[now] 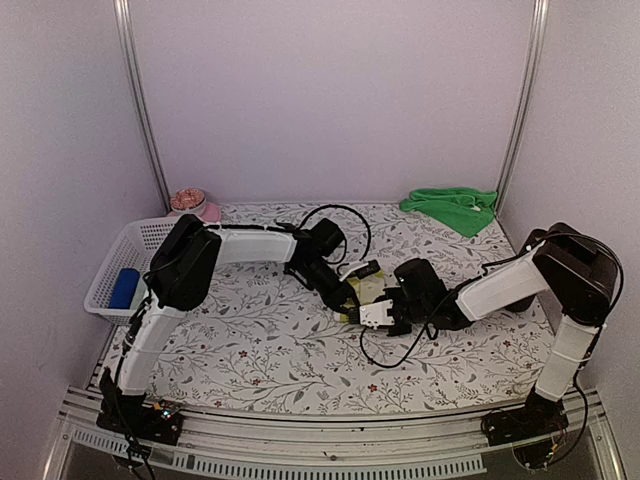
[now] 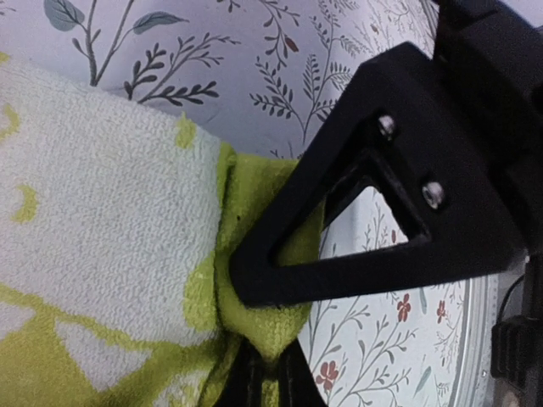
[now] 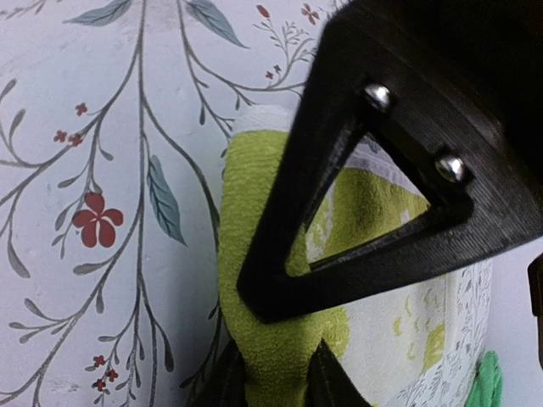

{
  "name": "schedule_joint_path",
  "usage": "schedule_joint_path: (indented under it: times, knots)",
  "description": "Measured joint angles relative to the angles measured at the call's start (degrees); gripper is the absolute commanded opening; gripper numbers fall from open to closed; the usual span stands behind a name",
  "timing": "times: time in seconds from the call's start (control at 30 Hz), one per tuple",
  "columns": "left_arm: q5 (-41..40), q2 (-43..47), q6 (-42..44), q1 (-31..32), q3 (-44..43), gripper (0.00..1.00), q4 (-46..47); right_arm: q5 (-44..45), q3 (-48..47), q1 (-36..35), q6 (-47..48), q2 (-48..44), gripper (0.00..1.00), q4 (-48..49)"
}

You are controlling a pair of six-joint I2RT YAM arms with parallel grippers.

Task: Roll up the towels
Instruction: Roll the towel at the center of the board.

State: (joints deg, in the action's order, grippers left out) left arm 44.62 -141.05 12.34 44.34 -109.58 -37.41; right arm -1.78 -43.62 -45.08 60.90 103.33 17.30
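Towels, two in count, lie well apart on the floral-print table (image 1: 250, 350). At the left edge stands one white mesh basket (image 1: 105, 270) holding one blue cylinder (image 1: 125, 288), and just behind it, against the back wall, sits one pink bowl (image 1: 207, 213). The two arms meet at the table's centre. The left gripper (image 1: 350, 296) (image 2: 254, 335) is clamped tight on a bunched corner of the yellow-lime towel (image 1: 372, 290) (image 2: 102, 254) (image 3: 254, 195), its pale markings showing in the left wrist view. Just right of it, the right gripper (image 1: 358, 316) (image 3: 271, 339) closes around the same towel's thick folded edge, cloth filling the gap between its fingers. This towel lies mid-table, far from every edge, with bare printed surface open in front of it toward the near rail and to either side. The plain green towel (image 1: 452, 206) (image 3: 485, 381) lies crumpled in the back right corner, touching the rear wall, untouched by either arm.
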Motion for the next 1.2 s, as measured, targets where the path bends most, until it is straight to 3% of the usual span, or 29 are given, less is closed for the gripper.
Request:
schedule_joint_path:
  times: [0.07, 0.27, 0.37, 0.47, 0.8, 1.03, 1.2]
  knots:
    - [0.0, -0.02, -0.07, -0.02, 0.0, 0.09, 0.02, 0.26, 0.0, -0.13, -0.15, 0.15, 0.04, -0.13]
    - [-1.03, 1.22, -1.53, -0.09, 1.81, 0.39, 1.77, 0.09, -0.28, -0.28, -0.94, 0.17, 0.03, -1.25]
    - [-3.87, 5.51, -3.17, -0.04, 7.17, 0.53, 5.09, -1.4, -1.46, -0.26, -1.66, 0.17, 0.03, -3.58]
    - [-7.69, 11.78, -4.5, -0.09, 14.62, 0.61, 9.22, -3.67, -3.58, 0.22, -2.54, 0.17, 0.03, -7.87]
    - [-21.22, 34.07, 0.39, 2.14, 40.41, 0.66, 30.01, -16.0, -17.33, 4.87, -6.1, 4.57, 0.03, -29.77]
    - [-32.33, 35.6, 8.81, 8.31, 53.59, 0.59, 42.84, -25.46, -30.21, 7.96, -7.37, 12.15, 0.04, -45.62]
    - [-37.48, 35.6, 14.67, 10.95, 57.94, 0.56, 51.04, -31.91, -38.36, 10.03, -7.58, 17.68, 0.04, -55.74]
